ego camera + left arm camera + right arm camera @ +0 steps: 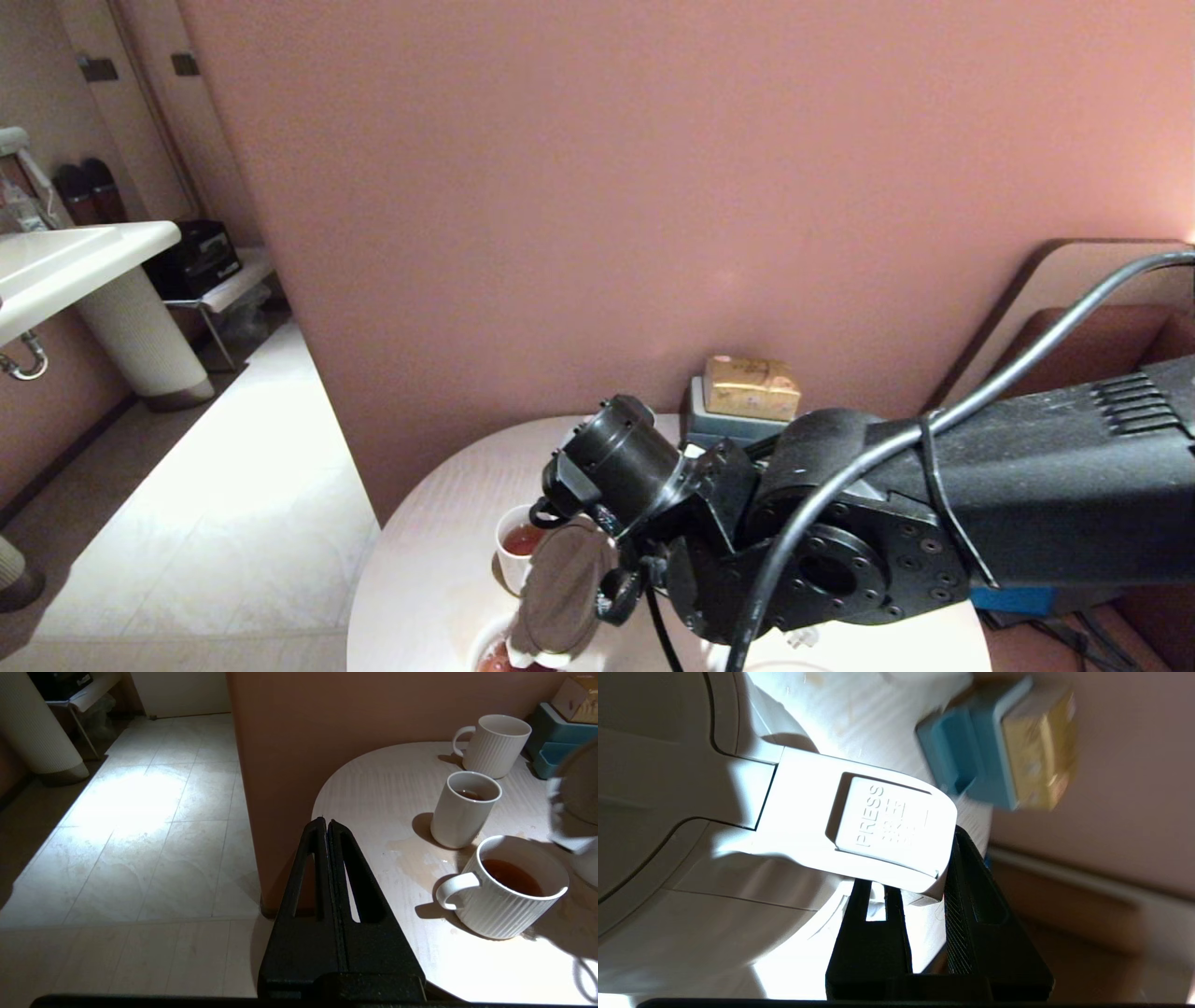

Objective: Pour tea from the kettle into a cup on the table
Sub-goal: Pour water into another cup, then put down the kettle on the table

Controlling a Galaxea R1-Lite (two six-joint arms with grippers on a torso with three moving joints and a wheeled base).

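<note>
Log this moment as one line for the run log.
right end effector: shut on kettle handle, kettle tilted over ribbed mug | left end effector: shut, parked | cup: some tea | table: spill

Table (373, 793) with cup (462, 812), mugs (504, 891)

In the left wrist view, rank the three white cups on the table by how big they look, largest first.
1. Ribbed mug with tea, nearest the camera.
2 and 3. Handleless cup and far ribbed mug look alike; distance from the camera makes ranking them unsure.
</note>
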